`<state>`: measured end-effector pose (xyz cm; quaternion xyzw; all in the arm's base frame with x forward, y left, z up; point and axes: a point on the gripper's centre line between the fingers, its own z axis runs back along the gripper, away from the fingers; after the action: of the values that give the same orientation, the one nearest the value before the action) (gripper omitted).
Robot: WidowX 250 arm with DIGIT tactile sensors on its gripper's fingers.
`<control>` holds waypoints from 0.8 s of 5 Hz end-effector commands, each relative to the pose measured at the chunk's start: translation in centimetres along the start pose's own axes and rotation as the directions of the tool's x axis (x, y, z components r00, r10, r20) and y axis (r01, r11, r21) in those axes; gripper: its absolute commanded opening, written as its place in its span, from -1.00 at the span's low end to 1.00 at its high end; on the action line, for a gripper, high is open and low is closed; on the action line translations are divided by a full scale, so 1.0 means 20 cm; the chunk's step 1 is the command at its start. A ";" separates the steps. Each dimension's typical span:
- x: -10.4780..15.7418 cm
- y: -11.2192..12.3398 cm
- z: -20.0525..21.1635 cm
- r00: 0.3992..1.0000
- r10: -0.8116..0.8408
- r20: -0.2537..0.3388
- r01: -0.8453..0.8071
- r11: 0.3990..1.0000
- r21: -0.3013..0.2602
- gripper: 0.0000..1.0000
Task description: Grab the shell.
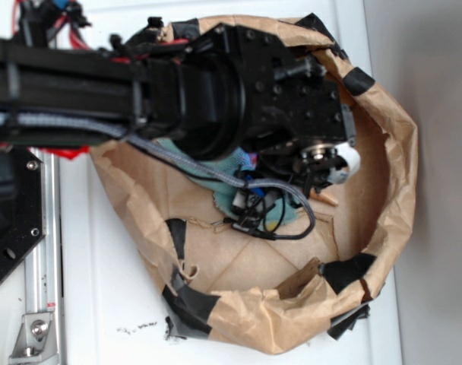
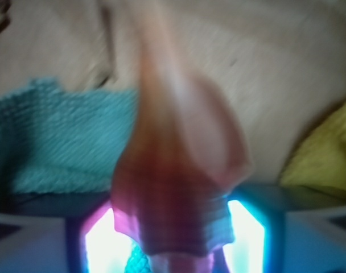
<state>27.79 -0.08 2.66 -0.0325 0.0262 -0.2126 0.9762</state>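
Observation:
The shell (image 2: 178, 170) fills the middle of the wrist view, blurred and very close: orange-brown ridged whorls low down, a pale pinkish opening, and a long tail pointing up. My gripper (image 2: 173, 244) is shut on it, with a glowing finger pad (image 2: 99, 244) on the left and another on the right. In the exterior view my gripper (image 1: 326, 171) hangs inside a brown paper basin (image 1: 394, 152). Only the shell's pointed orange tail (image 1: 324, 198) sticks out below the fingers.
A teal knitted cloth (image 2: 65, 142) lies left of the shell and shows under the arm (image 1: 223, 171). A yellow cloth (image 2: 326, 153) lies at the right. The basin's crumpled walls carry black tape patches (image 1: 189, 300). A white table (image 1: 102, 304) surrounds it.

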 end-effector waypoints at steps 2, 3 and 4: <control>0.04 -0.05 0.78 0.985 0.044 0.167 -0.039 0.999 -0.033 -1.00; -0.04 -0.15 0.84 0.969 0.211 0.132 -0.211 0.977 -0.014 -1.00; -0.10 -0.19 0.88 0.928 0.358 0.107 -0.368 0.925 0.096 -1.00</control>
<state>25.78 -0.45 19.23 0.0146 0.0059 -0.0199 0.9997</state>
